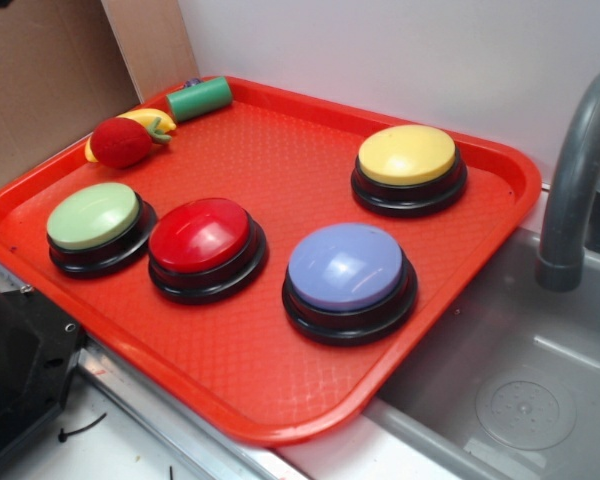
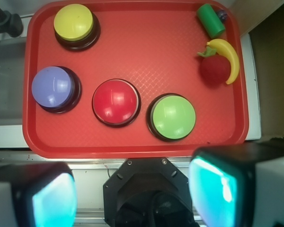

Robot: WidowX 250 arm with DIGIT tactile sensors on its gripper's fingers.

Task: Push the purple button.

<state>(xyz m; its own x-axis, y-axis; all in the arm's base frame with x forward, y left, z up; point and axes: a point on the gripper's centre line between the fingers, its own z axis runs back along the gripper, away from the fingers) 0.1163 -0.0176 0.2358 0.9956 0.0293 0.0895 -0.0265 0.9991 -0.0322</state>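
from above, a red tray (image 2: 132,52) holds four dome buttons on black ring bases: the yellow button (image 2: 74,21) near the top left corner, the purple button (image 2: 52,87) at the left edge, the red button (image 2: 115,101) in the middle, and the green button (image 2: 172,117) just beside it to the right. in the top right corner lie a green cylinder (image 2: 210,20), a toy banana (image 2: 230,57) and a red toy fruit (image 2: 214,70), the banana curving around the fruit and touching it. the gripper (image 2: 132,191) hangs at the bottom of the frame, its two fingers (image 2: 217,188) spread wide apart, well short of the buttons, with a black mount (image 2: 146,189) between them.
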